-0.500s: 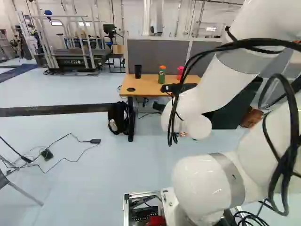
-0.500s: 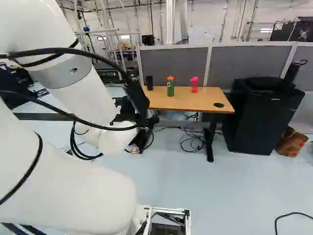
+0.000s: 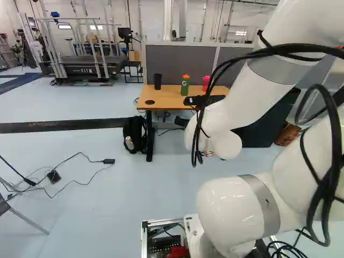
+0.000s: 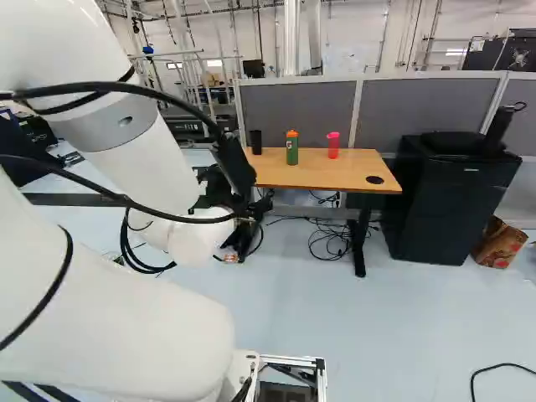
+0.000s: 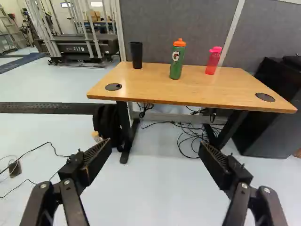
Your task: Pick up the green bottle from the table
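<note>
Facing the table [image 5: 146, 87], bent white arm [image 3: 260, 91], end effector [image 4: 244, 228] wide open, empty, green bottle [image 5: 177, 63] ahead

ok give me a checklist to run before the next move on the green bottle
1. Gripper open and empty: ok
2. Green bottle upright on the table: ok
3. Gaps between it and the black cup and pink bottle: ok
4. Green bottle between the fingers: not ok, it stands well ahead
5. Arm can reach it without the base driving closer: cannot tell
</note>
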{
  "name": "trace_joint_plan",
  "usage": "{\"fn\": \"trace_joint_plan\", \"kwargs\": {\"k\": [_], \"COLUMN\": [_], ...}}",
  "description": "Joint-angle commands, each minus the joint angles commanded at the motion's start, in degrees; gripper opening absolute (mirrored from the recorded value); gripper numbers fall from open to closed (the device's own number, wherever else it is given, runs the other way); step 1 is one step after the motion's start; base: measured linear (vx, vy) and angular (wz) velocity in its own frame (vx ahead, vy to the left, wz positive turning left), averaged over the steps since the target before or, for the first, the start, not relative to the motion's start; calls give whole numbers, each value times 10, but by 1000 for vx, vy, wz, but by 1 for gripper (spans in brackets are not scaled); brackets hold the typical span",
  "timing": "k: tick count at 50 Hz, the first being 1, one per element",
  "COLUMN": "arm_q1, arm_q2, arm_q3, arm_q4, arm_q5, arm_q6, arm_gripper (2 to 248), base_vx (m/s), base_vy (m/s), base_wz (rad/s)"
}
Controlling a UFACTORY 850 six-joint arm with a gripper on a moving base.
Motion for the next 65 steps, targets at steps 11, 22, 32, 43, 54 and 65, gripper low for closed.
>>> {"fn": "trace_joint_plan", "kwargs": {"k": [11,22,32,43,54,65], "arm_q1": [0,0,0,0,0,0], "arm_q2": [0,0,0,0,0,0], "arm_q3": [0,0,0,0,0,0], "arm_q4": [0,0,0,0,0,0], "arm_q5": [0,0,0,0,0,0], "arm_q6": [0,0,0,0,0,0], "arm_gripper": [247,247,247,247,247,247], "base_vx": [0,0,0,22,78,152], "base_vy": [0,0,0,-1,-1,-1], "base_wz": [0,0,0,-3,-5,-8]}}
